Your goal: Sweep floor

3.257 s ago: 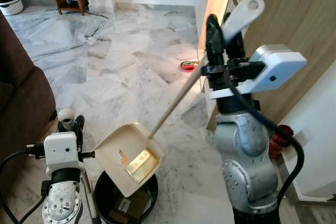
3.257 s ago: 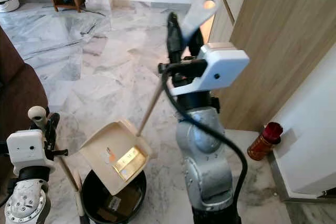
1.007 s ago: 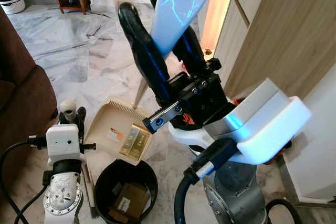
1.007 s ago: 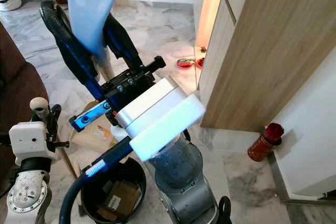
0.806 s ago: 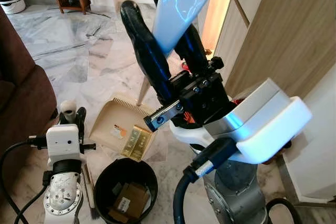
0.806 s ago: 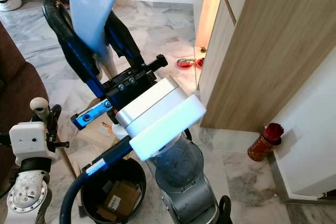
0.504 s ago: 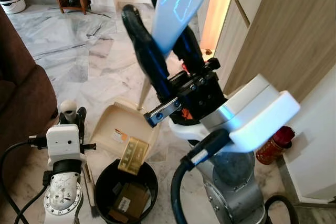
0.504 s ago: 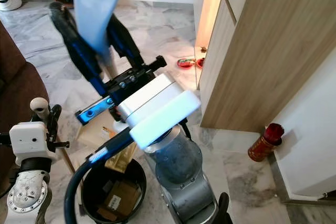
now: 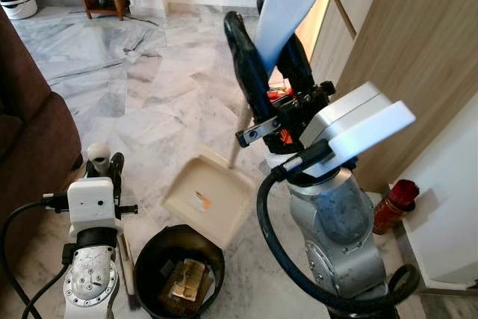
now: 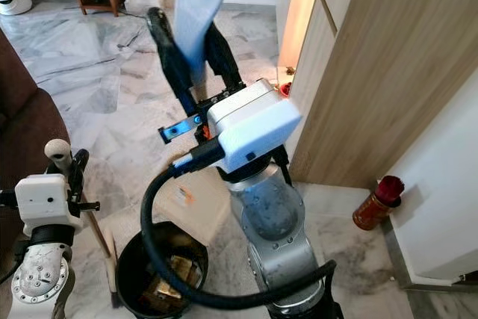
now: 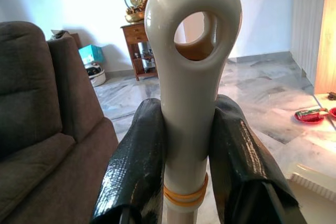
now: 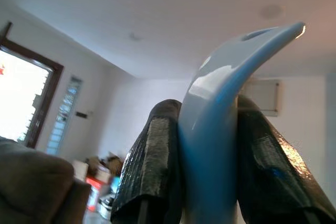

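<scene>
A cream dustpan [image 9: 209, 198] hangs tilted over the rim of a black bin [image 9: 158, 253], its tray bare apart from a small sticker. My right gripper [image 9: 261, 35] is raised at chest height, shut on the dustpan's long pale handle [image 12: 220, 129]. Inside the bin lies a gold packet [image 9: 184, 280] on top of cardboard. At the lower left, my left gripper [image 9: 103, 163] is shut on the broom's cream looped handle [image 11: 191, 93]. The broom stick runs down beside the bin to dark bristles [image 9: 133, 300].
A brown sofa [image 9: 30, 132] stands close on the left. To the right are a wooden cabinet [image 9: 418, 50] and a white wall, with a red bottle [image 9: 392, 203] at their foot. Red dishes lie by the cabinet. Open marble floor [image 9: 149, 87] stretches ahead.
The right arm tipped the dustpan and swung back away from the camera. The gold packet slid off the pan into the bin. The left arm stayed still.
</scene>
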`<state>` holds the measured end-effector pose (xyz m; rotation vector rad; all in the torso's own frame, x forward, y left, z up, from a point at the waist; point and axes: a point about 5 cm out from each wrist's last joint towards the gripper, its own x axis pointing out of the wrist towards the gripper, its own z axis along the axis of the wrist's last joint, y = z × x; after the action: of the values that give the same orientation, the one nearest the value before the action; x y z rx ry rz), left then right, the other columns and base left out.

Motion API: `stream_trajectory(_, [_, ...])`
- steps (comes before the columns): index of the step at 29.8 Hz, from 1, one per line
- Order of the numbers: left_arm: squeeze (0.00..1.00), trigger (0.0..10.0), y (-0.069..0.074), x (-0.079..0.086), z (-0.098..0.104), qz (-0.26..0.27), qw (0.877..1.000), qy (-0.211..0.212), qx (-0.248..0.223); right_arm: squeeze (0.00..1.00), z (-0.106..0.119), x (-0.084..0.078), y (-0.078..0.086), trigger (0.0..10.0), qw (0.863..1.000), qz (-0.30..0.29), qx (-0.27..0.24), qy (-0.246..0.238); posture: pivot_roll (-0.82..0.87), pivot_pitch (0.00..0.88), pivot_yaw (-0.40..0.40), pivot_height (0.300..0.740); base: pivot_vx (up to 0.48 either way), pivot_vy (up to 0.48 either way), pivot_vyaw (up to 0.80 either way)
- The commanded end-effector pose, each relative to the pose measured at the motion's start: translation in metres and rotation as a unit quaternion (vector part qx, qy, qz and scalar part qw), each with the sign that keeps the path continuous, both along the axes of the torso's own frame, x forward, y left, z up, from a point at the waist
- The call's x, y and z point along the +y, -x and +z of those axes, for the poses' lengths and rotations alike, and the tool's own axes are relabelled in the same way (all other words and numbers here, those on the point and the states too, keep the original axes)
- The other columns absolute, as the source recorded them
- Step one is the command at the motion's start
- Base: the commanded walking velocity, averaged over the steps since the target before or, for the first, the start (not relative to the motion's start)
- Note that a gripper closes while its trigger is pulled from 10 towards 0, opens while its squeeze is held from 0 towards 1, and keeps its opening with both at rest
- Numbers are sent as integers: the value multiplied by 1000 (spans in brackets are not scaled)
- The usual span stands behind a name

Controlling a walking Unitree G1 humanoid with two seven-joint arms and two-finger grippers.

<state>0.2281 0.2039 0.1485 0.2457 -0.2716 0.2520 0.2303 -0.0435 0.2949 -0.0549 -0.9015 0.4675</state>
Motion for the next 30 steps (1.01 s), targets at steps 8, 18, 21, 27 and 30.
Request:
stream_trajectory(8, [0,10000,-1,-4,4,-13,1000,-8,-14,0,-5,-47,-22,10000,993,-117,-3,17,59,77,-17,740,0,0,0])
stream_trajectory(18, [0,10000,0,-3,1,-19,1000,-6,-4,0,-31,-86,-30,10000,981,-184,50,33,49,89,-11,740,0,0,0])
stream_trajectory(21, [0,10000,0,-4,-1,-22,1000,-4,0,0,-43,-96,-30,10000,978,-189,73,37,48,91,-10,740,0,0,0])
stream_trajectory(27, [0,10000,1,-4,-3,-23,1000,3,4,0,-59,-110,-33,10000,972,-208,109,20,41,85,-7,740,0,0,0])
stream_trajectory(30, [0,10000,1,-3,-4,-22,1000,4,5,0,-64,-112,-33,10000,970,-207,127,3,39,71,-4,740,0,0,0])
